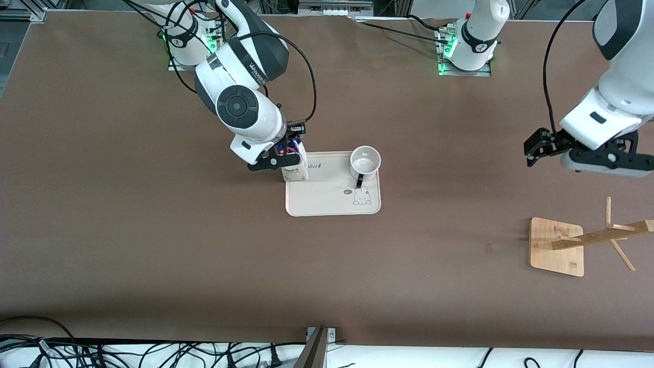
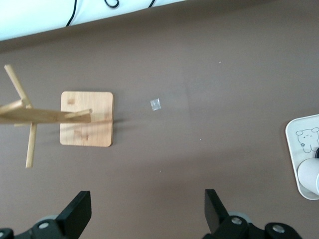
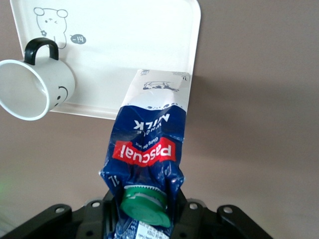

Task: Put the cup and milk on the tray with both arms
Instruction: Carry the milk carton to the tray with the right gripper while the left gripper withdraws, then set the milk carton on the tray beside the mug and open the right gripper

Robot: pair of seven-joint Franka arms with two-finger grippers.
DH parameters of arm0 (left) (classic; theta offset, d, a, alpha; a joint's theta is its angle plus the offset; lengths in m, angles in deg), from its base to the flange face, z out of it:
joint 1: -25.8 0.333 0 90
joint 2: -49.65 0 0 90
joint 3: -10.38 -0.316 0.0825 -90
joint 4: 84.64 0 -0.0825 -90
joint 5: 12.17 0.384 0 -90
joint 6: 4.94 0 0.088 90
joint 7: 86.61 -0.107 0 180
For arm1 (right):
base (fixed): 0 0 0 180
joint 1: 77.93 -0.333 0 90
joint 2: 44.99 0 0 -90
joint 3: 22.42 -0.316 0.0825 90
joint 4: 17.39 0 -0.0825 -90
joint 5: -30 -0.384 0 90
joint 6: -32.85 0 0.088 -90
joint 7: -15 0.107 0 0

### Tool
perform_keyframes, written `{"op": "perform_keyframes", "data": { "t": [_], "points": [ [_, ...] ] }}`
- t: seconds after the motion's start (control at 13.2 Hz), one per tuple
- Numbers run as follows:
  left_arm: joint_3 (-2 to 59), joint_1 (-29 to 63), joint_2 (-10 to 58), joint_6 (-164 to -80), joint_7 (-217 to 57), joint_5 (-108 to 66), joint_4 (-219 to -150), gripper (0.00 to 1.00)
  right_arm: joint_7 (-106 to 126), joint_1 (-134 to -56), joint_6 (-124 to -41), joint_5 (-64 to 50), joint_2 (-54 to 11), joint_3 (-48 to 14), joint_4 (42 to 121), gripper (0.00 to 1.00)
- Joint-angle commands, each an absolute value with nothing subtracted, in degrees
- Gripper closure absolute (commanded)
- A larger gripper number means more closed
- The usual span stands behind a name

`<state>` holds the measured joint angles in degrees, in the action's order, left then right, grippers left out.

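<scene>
The milk (image 1: 295, 167) is kept upright at the tray (image 1: 332, 202) corner nearest the right arm's base, its top pinched by the right gripper (image 1: 286, 151). The cup (image 1: 365, 162) is already set on the tray. The left gripper (image 1: 541, 148) waits above bare table, fingers apart.

1. The right gripper (image 1: 284, 153) is closed on the milk (image 1: 295, 166); in the front view the arm's wrist covers the carton's top and the green cap.
2. In the right wrist view the gripper's fingers sit on both sides of the milk's top, by the green cap.
3. The tray (image 1: 327, 204) has part of its lettering covered by the carton in the front view.
4. In the left wrist view the picture's edge cuts off most of the tray (image 2: 293, 149), and the cup (image 2: 310, 177) shows only as a blurred white part.
5. The wooden rack (image 1: 557, 246) has its arm cut off at the front view's edge, toward the left arm's end of the table.
6. The left gripper (image 2: 147, 214), jaws spread, shows only its fingertips in its wrist view.
</scene>
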<state>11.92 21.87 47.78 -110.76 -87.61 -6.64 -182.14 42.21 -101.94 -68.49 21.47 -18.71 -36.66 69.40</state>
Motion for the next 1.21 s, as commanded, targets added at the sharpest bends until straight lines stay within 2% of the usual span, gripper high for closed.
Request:
{"op": "perform_keyframes", "data": {
  "t": [0.0,0.15,0.53,1.14],
  "points": [
    [10.82,21.32,49.57,-109.02,-86.88,-7.60,-183.62,0.00,41.36,-102.02,-67.52,19.98,-18.53,-37.54,68.39,0.58],
    [10.82,21.32,49.21,-108.48,-87.05,-7.60,-182.73,0.00,42.50,-102.19,-68.39,19.80,-16.96,-37.54,68.13,0.59],
    [10.91,21.23,48.77,-107.77,-87.05,-7.60,-182.03,0.00,45.23,-104.12,-70.86,17.52,-10.11,-37.54,60.67,0.59],
    [11.00,21.14,48.69,-107.69,-87.05,-7.60,-181.94,0.00,40.22,-101.58,-70.60,18.04,-8.86,-36.13,60.66,0.59]
  ]
}}
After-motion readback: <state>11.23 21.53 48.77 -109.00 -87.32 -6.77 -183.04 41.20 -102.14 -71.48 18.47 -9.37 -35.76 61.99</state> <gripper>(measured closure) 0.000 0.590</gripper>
